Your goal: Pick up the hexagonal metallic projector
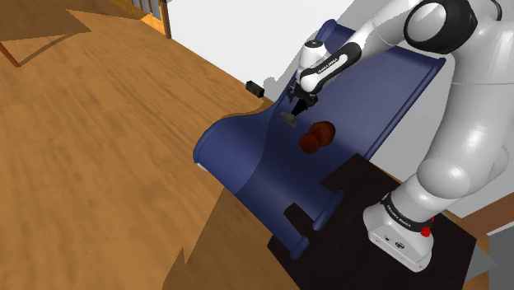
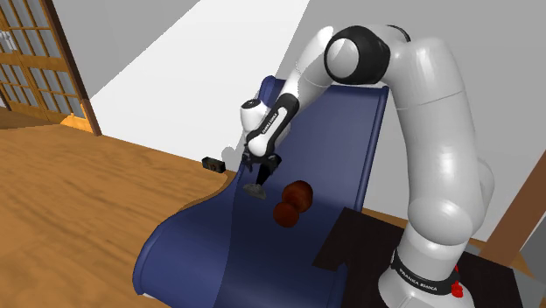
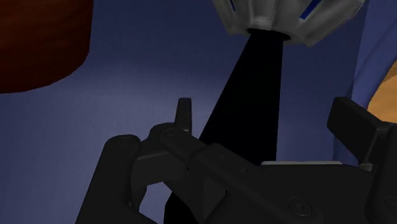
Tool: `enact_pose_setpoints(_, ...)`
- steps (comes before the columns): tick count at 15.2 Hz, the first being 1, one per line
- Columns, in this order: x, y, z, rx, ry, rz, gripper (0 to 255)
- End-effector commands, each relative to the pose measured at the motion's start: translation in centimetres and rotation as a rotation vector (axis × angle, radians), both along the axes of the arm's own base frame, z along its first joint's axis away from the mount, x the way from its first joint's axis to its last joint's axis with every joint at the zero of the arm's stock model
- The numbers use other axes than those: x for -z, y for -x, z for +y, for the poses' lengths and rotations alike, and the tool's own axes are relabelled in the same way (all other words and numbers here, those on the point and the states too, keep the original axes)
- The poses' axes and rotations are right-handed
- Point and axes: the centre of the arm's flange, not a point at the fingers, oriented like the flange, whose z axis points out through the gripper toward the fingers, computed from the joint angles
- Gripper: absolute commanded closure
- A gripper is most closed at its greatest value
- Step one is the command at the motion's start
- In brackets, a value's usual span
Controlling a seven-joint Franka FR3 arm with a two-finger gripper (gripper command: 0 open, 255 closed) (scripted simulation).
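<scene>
In the wrist view the grey faceted projector [image 3: 286,19] ran off the edge, so I saw just part of it. The dark red-brown lump [image 3: 38,48] near it was cut off too. From the shoulder view the projector was a speck under the gripper [image 1: 293,112], too small to tell shape or contact. A little black thing [image 1: 255,86] by the wall was beyond making out. The blue lounger [image 2: 219,254] ran past the second exterior view's lower edge.

Bright even renders, dim wrist view

A silvery faceted projector [image 3: 286,16] sits beyond the spread end effector [image 3: 267,118].
</scene>
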Motion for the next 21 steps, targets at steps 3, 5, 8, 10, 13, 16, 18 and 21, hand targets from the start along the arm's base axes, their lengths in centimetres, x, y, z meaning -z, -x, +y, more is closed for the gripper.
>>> enact_pose_setpoints(3,2.2,-0.1,-0.2,0.005,0.002,-0.001,0)
enact_pose_setpoints(5,3.6,-0.1,-0.2,0.005,0.002,-0.001,0)
enact_pose_setpoints(8,3.6,-0.1,-0.2,0.005,0.002,-0.001,255)
enact_pose_setpoints(10,3.6,-0.1,-0.2,0.005,0.002,-0.001,255)
enact_pose_setpoints(13,3.6,0.0,-0.3,0.005,0.002,-0.001,255)
enact_pose_setpoints(16,3.6,-0.1,-0.3,0.005,0.002,-0.001,255)
enact_pose_setpoints(18,3.1,-0.1,-0.2,0.005,0.002,-0.001,255)
enact_pose_setpoints(21,1.5,-0.1,-0.2,0.005,0.002,-0.001,255)
